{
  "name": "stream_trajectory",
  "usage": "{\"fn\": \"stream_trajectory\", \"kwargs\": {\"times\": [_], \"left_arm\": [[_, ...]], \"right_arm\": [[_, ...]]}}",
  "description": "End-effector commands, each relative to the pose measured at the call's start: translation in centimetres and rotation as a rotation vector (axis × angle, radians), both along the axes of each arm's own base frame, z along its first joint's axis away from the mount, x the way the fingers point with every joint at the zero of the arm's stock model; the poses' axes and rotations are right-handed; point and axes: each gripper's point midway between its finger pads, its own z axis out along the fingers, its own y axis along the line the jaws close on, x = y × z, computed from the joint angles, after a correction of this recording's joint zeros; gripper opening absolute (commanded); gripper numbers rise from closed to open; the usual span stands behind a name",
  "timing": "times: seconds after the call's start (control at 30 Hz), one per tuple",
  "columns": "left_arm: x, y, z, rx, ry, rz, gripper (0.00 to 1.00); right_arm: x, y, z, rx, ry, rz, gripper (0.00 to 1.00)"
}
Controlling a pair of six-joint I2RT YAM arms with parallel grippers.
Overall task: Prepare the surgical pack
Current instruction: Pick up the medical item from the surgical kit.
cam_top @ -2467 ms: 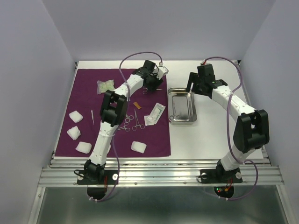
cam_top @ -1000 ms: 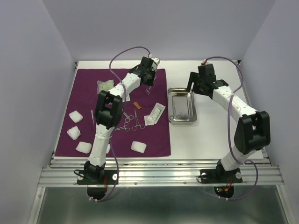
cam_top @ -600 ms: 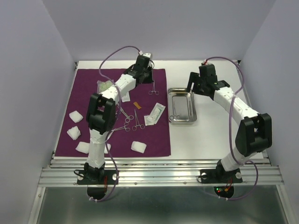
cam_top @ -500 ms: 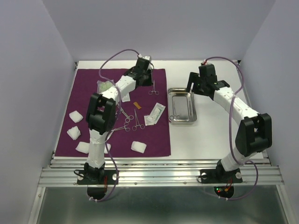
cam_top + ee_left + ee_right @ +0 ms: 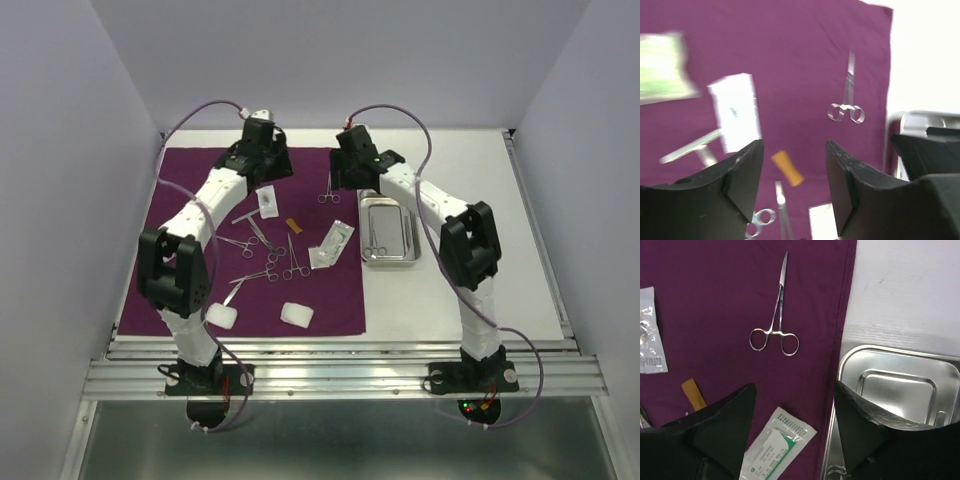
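Observation:
The purple drape point(image 5: 180, 215) lies flat on the left half of the table. On it rest a lone pair of steel forceps point(image 5: 328, 190) point(image 5: 776, 325), more forceps point(image 5: 265, 260), a long packet point(image 5: 331, 243) point(image 5: 777, 445), a small white packet point(image 5: 268, 203) point(image 5: 735, 112), an orange strip point(image 5: 293, 224) and two gauze pads point(image 5: 297, 314). The steel tray point(image 5: 405, 212) point(image 5: 860, 355) sits just right of the drape. My left gripper point(image 5: 258, 175) point(image 5: 793, 150) hovers open over the back of the drape, holding nothing. Above the drape's right edge my right gripper point(image 5: 345, 182) point(image 5: 795, 390) is open and empty.
White walls close in the table on three sides. An instrument lies inside the tray. A blurred greenish packet point(image 5: 662, 70) sits at the drape's back left. Bare white tabletop point(image 5: 480, 280) stretches right of the tray. The two wrists are close together at the back.
My left gripper has opened and shifted left along the back of the drape. The right arm has swung left from behind the tray to the drape's right edge.

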Motion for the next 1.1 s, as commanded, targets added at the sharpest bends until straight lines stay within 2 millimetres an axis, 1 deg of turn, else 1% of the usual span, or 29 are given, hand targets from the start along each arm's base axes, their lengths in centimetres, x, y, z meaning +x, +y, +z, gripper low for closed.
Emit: {"fn": "stream_trajectory", "kwargs": {"times": [0.0,0.03,0.07,0.1,0.13,0.17,0.2,0.23,0.3,0.33,0.37,0.43,0.47,0.53,0.57,0.6,0.63,0.67,0.7,0.77,0.8,0.87,0.9,1.03,1.07], "left_arm": [[-1.4,5.9,2.1,0.046,-0.035,0.128,0.64],[-1.8,6.7,2.1,0.052,-0.034,0.142,0.65],[-2.6,7.6,2.2,0.062,-0.032,0.159,0.65],[-2.8,8.7,2.3,0.068,-0.032,0.189,0.66],[-3.5,9.5,2.9,0.068,-0.053,0.212,0.66],[-3.9,10.0,3.3,0.065,-0.065,0.224,0.67],[-4.2,10.5,3.5,0.059,-0.073,0.235,0.67],[-4.7,11.1,4.1,0.052,-0.093,0.247,0.68],[-5.2,11.8,4.4,0.055,-0.105,0.263,0.68],[-5.3,11.9,4.4,0.055,-0.103,0.267,0.68],[-5.4,12.1,4.4,0.059,-0.104,0.269,0.68],[-5.6,12.0,4.2,0.057,-0.103,0.263,0.68],[-5.6,11.8,3.9,0.051,-0.098,0.255,0.68],[-5.7,11.6,3.3,0.046,-0.09,0.241,0.68],[-5.8,11.6,3.2,0.044,-0.088,0.238,0.68],[-5.8,11.6,3.1,0.047,-0.085,0.235,0.68],[-5.8,11.5,3.0,0.047,-0.081,0.232,0.68],[-5.8,11.5,2.9,0.046,-0.081,0.231,0.68],[-5.9,11.5,3.0,0.047,-0.083,0.23,0.68],[-6.0,11.5,2.9,0.05,-0.084,0.219,0.68],[-6.0,11.5,2.9,0.051,-0.084,0.218,0.68],[-6.0,11.4,2.8,0.052,-0.081,0.213,0.68],[-6.0,11.4,2.7,0.052,-0.079,0.212,0.68],[-6.1,11.3,2.6,0.051,-0.076,0.207,0.68],[-6.1,11.3,2.6,0.051,-0.076,0.207,0.68]], "right_arm": [[3.1,0.9,0.9,-0.031,-0.036,-0.041,0.67],[3.5,1.3,0.6,-0.027,-0.033,-0.036,0.65],[3.8,2.1,0.4,-0.023,-0.036,-0.025,0.64],[4.8,2.9,0.1,-0.012,-0.045,-0.021,0.61],[5.2,3.2,-0.2,-0.01,-0.043,-0.023,0.61],[5.6,3.4,-0.5,-0.008,-0.046,-0.025,0.58],[6.2,3.8,0.2,0.005,-0.066,-0.023,0.57],[6.5,4.0,-1.2,-0.003,-0.05,-0.021,0.55],[7.1,4.7,-2.0,0.007,-0.05,-0.01,0.53],[7.3,4.8,-2.3,0.006,-0.051,-0.011,0.53],[7.1,5.4,-2.6,0.007,-0.05,0.0,0.54],[7.4,5.6,-3.2,0.006,-0.054,0.001,0.54],[7.6,5.7,-3.9,0.003,-0.049,0.0,0.54],[7.7,5.6,-4.6,-0.003,-0.044,-0.008,0.54],[7.7,5.7,-5.6,-0.009,-0.033,-0.009,0.54],[7.8,5.6,-6.0,-0.013,-0.029,-0.01,0.54],[7.5,6.2,-6.4,-0.013,-0.028,0.0,0.54],[7.5,6.2,-6.8,-0.016,-0.024,0.002,0.54],[7.6,6.1,-7.7,-0.028,-0.016,-0.002,0.54],[6.9,7.1,-8.8,-0.057,-0.011,0.025,0.53],[7.0,6.8,-9.3,-0.079,-0.011,0.02,0.52],[6.1,7.5,-10.6,-0.143,-0.016,0.037,0.52],[6.0,7.1,-11.5,-0.167,-0.006,0.033,0.51],[5.1,6.9,-12.9,-0.193,0.017,0.032,0.46],[5.1,7.0,-12.5,-0.183,0.013,0.029,0.45]]}}
